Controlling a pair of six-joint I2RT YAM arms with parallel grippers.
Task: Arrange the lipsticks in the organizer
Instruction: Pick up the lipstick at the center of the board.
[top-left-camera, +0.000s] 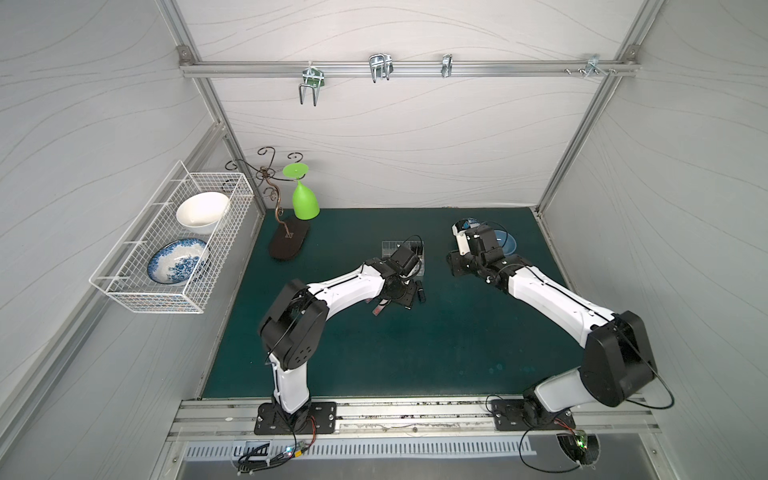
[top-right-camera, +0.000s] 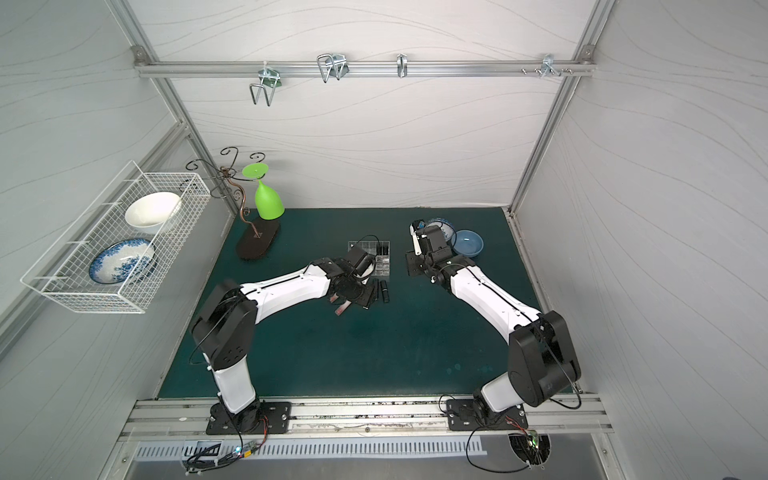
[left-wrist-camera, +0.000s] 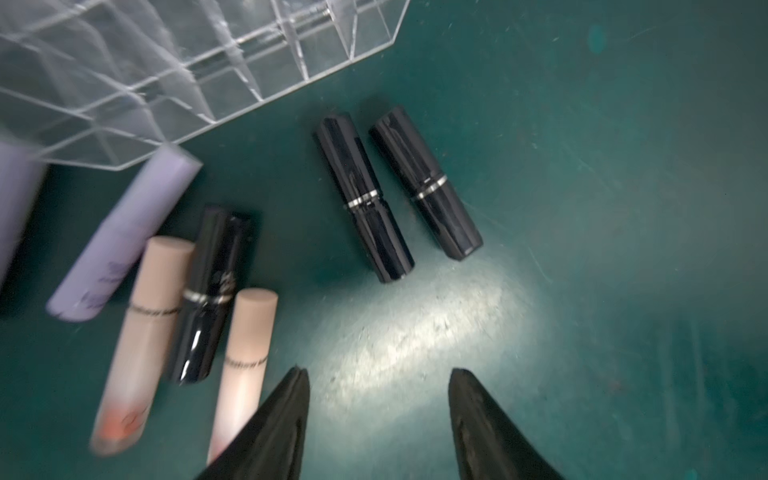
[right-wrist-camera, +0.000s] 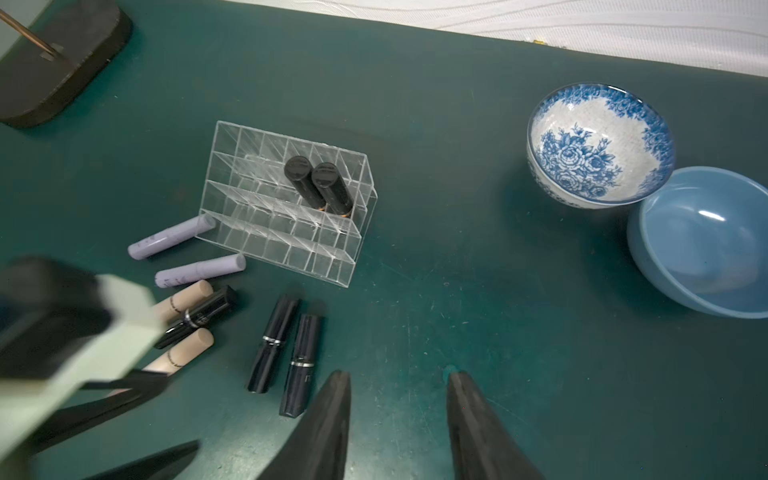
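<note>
Lipsticks (left-wrist-camera: 363, 197) lie loose on the desk (left-wrist-camera: 602, 208) just ahead of the left end effector (left-wrist-camera: 379, 374), which is partly open and has hold of nothing. Its tips point at the black pair (left-wrist-camera: 426, 183), two tubes lying side by side, touching or nearly so. I judge this the easier target, since bare desk flanks the pair on both outer sides, giving the fingers (left-wrist-camera: 286, 419) room to come down.

To this end effector's left the picking is tighter. A single black tube (left-wrist-camera: 208, 299) is wedged between two pink tubes (left-wrist-camera: 145, 332). The lilac tubes (right-wrist-camera: 172, 237) lie beyond, one with its end against a lower corner of the organizer (right-wrist-camera: 282, 208). The organizer sits farther ahead, with two stowed tubes (right-wrist-camera: 299, 178) standing in neighbouring cells of an upper row; the other cells look free.

The right end effector (right-wrist-camera: 399, 376) hovers open and empty over bare desk beside the black pair. Beyond it and to its right, well apart from the organizer, a floral bowl (right-wrist-camera: 598, 145) touches a blue bowl (right-wrist-camera: 706, 241), leaving a wide lane of bare desk.
</note>
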